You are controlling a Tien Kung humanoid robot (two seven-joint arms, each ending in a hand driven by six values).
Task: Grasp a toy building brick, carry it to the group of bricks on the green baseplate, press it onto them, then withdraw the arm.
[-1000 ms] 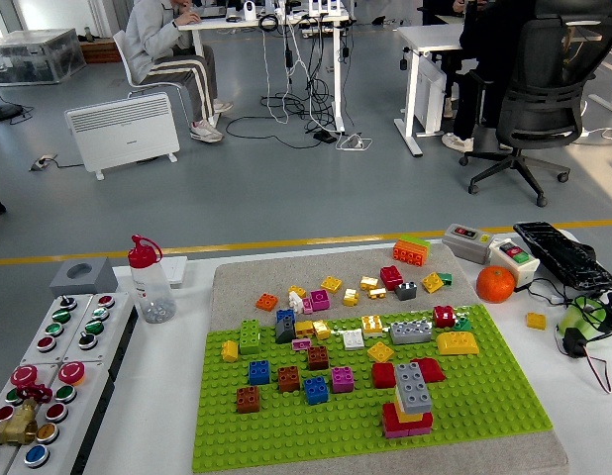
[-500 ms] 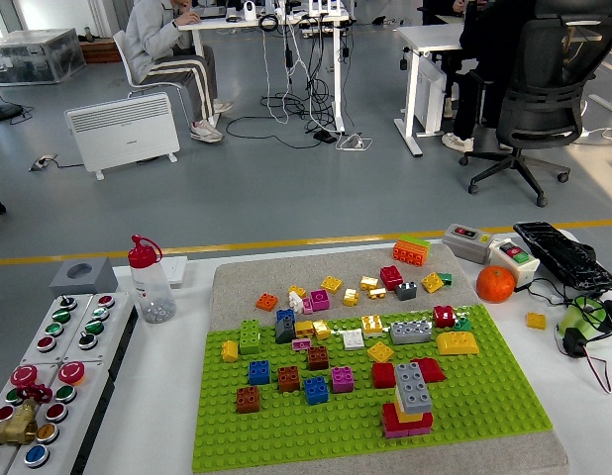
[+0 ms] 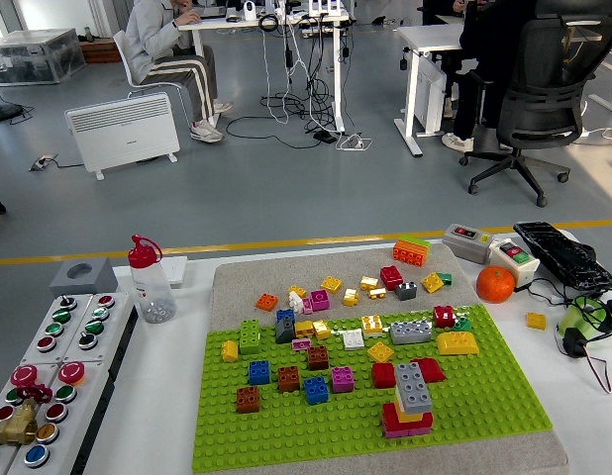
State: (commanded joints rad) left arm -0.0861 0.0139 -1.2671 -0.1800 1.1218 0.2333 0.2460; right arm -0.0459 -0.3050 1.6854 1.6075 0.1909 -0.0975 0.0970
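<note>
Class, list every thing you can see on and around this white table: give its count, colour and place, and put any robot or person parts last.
baseplate: one, green, table centre, on a grey mat.
stack of bricks: one, grey on yellow on red, near right of the baseplate.
loose bricks: many, mixed colours, over the baseplate and mat.
orange: one, right of the mat.
bottle: one, clear with a red cap, left of the mat.
button panel: one, white with red, green and blue buttons, far left.
switch boxes: two, grey and white, behind the orange.
keyboard: one, black, far right.
heater: one, white, on the floor.
seated people: two, background left and right.
robot hands: none in view.
</note>
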